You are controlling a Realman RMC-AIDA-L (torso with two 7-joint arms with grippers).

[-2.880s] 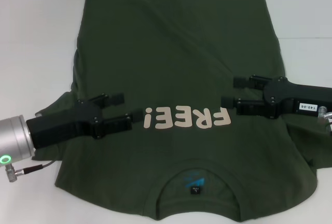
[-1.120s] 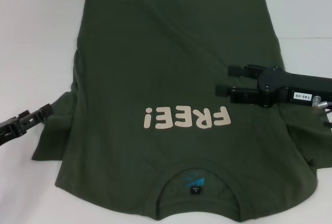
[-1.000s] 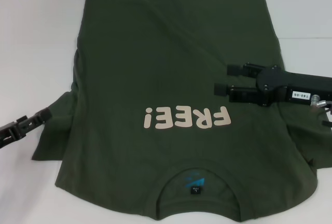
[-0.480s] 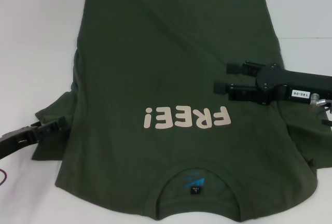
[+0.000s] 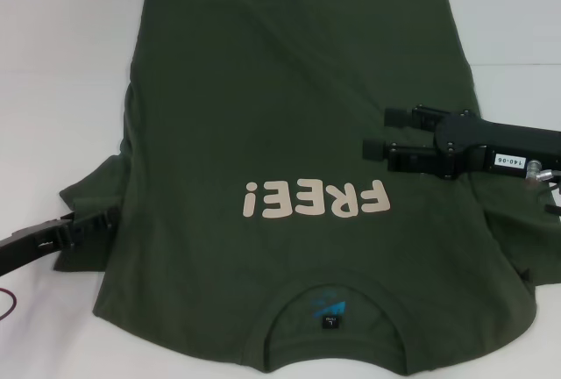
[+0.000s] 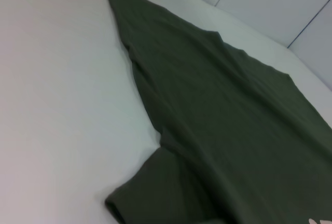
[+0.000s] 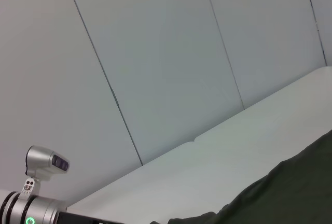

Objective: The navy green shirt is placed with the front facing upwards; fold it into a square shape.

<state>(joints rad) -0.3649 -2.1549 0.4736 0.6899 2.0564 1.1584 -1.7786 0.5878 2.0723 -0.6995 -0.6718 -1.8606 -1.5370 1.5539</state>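
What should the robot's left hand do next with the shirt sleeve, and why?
Probably close on the sleeve and fold it inward. The left gripper sits at that sleeve's edge, and the navy green shirt lies flat, unfolded. The right gripper hovers open above the shirt.

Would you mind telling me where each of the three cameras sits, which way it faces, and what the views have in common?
Head view: on the robot's head, looking down at the navy green shirt on the white table; the left gripper shows at the shirt's sleeve, the right gripper open above the chest.
Left wrist view: low over the table, looking along the shirt's sleeve and side edge; none of its own fingers show.
Right wrist view: tilted up toward the wall panels; the left arm appears.
Shared: all three show the shirt and table.
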